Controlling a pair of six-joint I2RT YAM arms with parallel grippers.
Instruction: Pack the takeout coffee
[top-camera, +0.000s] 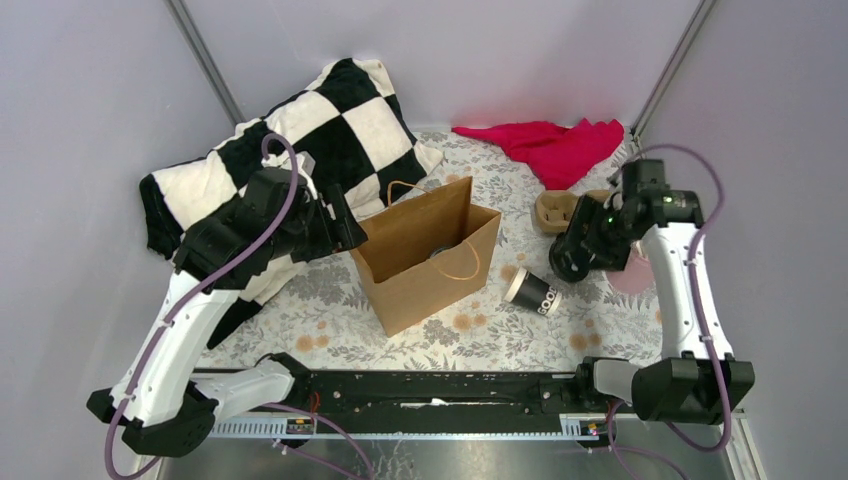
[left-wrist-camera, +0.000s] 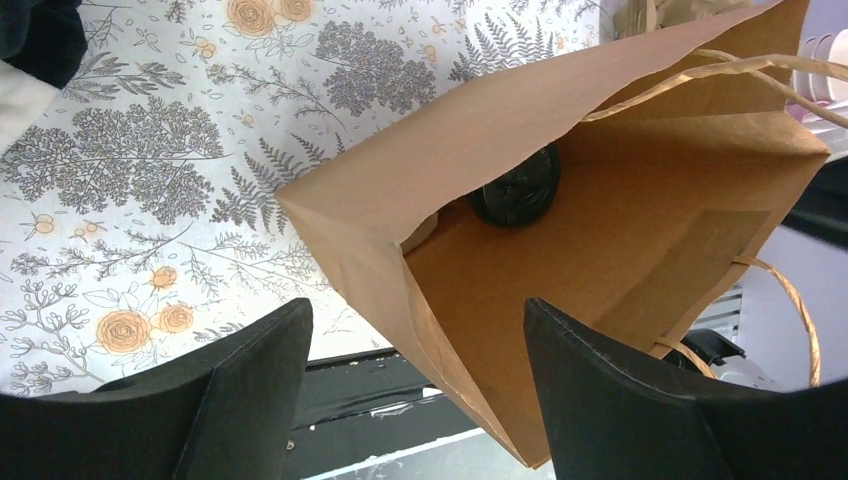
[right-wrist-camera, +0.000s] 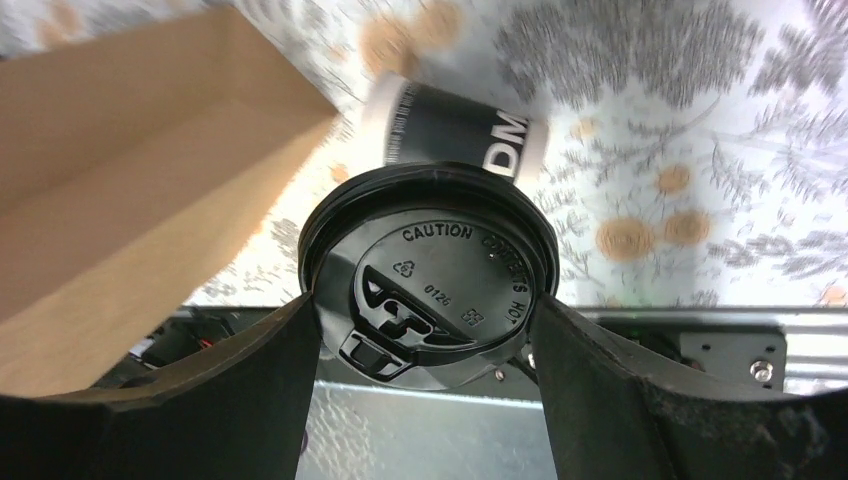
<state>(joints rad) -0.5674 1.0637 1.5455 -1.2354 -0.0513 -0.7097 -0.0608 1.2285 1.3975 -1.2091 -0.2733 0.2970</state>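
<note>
A brown paper bag (top-camera: 425, 262) stands open mid-table with one black-lidded takeout coffee cup (left-wrist-camera: 515, 188) at its bottom. My left gripper (left-wrist-camera: 415, 310) is open and straddles the bag's near-left wall at the rim, without pinching the paper; it is also in the top view (top-camera: 343, 226). My right gripper (right-wrist-camera: 425, 305) is shut on a loose black cup (right-wrist-camera: 440, 270) lid, gripping it by the rim, and holds it above the table right of the bag (top-camera: 572, 262). A second black cup (top-camera: 533, 292) lies on its side on the floral cloth, just below the held lid.
A black-and-white checkered pillow (top-camera: 300, 150) lies behind the left arm. A red cloth (top-camera: 555, 148) is at the back right. A cardboard cup carrier (top-camera: 553, 208) sits behind the right gripper, with a pink object (top-camera: 632, 276) under the right arm.
</note>
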